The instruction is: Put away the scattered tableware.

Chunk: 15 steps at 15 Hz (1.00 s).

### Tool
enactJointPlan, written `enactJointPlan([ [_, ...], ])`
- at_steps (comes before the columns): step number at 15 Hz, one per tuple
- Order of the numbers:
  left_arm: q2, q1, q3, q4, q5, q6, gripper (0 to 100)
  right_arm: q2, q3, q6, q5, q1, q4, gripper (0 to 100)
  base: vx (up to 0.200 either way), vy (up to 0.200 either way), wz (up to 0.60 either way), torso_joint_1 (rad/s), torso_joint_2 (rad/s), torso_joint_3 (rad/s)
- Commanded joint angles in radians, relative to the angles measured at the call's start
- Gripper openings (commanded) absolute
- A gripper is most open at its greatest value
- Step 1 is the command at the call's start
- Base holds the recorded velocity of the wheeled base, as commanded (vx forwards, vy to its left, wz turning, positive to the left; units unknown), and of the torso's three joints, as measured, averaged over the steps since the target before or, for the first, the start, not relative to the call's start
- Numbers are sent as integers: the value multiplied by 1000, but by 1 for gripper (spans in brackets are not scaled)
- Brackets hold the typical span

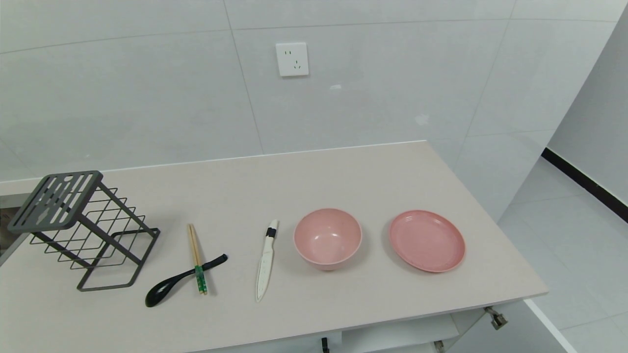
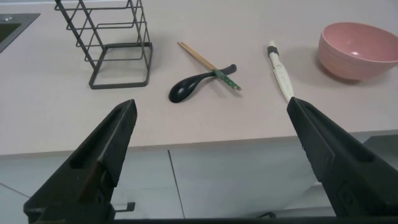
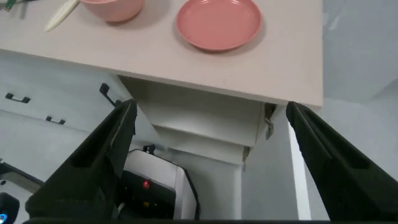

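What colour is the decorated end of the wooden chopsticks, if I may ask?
Green end on the wooden chopsticks; head view shows it best.

Beige counter (image 1: 343, 186) by grey tiled wall (image 1: 147, 98) w/ socket (image 1: 292, 59) (white), tiled floor (image 1: 579, 235) right.

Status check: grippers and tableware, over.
Left gripper, right gripper open, empty. Spoon and chopsticks crossed beside rack; knife, bowl, plate untouched. Nothing in the way.

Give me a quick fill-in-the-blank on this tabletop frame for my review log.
The chopsticks lie across the black ____. Between the knife and the plate sits the pink ____. The wire rack stands at the ____ end of the counter. The left gripper and right gripper are both ____.
Missing: spoon, bowl, left, open.
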<state>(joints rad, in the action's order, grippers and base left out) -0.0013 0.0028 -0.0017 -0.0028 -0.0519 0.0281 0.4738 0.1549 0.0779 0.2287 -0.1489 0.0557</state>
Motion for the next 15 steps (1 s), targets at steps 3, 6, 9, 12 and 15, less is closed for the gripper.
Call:
enactJointPlan([
  [3, 1, 0, 0, 0, 0, 3, 100, 305, -26, 6, 8, -58, 217, 100, 0, 0, 0, 0, 0, 0],
  [6, 1, 0, 0, 0, 0, 4, 100, 496, -117, 37, 8, -58, 490, 100, 0, 0, 0, 0, 0, 0],
  [9, 1, 0, 2, 0, 0, 7, 100, 700, -155, 39, 9, -58, 733, 100, 0, 0, 0, 0, 0, 0],
  [12, 1, 0, 0, 0, 0, 7, 100, 830, -155, 48, 9, -60, 846, 100, 0, 0, 0, 0, 0, 0],
  [15, 1, 0, 0, 0, 0, 9, 100, 979, -152, 46, 11, -58, 984, 100, 0, 0, 0, 0, 0, 0],
])
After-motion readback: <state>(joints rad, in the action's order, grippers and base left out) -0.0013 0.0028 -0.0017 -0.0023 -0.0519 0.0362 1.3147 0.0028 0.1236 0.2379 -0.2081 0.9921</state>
